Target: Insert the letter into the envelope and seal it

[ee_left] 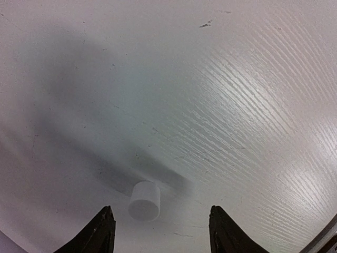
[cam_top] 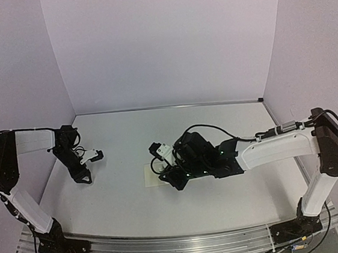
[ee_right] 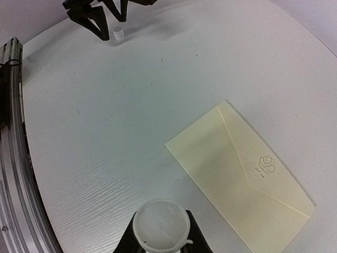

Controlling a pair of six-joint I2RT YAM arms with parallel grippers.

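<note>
The cream envelope [ee_right: 242,174] lies flat on the white table, its triangular flap folded down and a small rose emblem at the flap's tip. In the top view only its left end [cam_top: 152,176] shows beside the right arm. The letter is hidden from every view. My right gripper [ee_right: 161,232] hovers near the envelope, shut on a white round tube [ee_right: 161,227] whose circular end faces the camera. My left gripper [ee_left: 161,211] hangs open at the table's left over a small white cap [ee_left: 145,200]. The cap lies between the fingers and touches neither.
The right wrist view shows the left gripper [ee_right: 100,16] and the cap [ee_right: 119,33] at its far top left. A metal rail [ee_right: 13,158] runs along the table's near edge. White walls close in the back and both sides.
</note>
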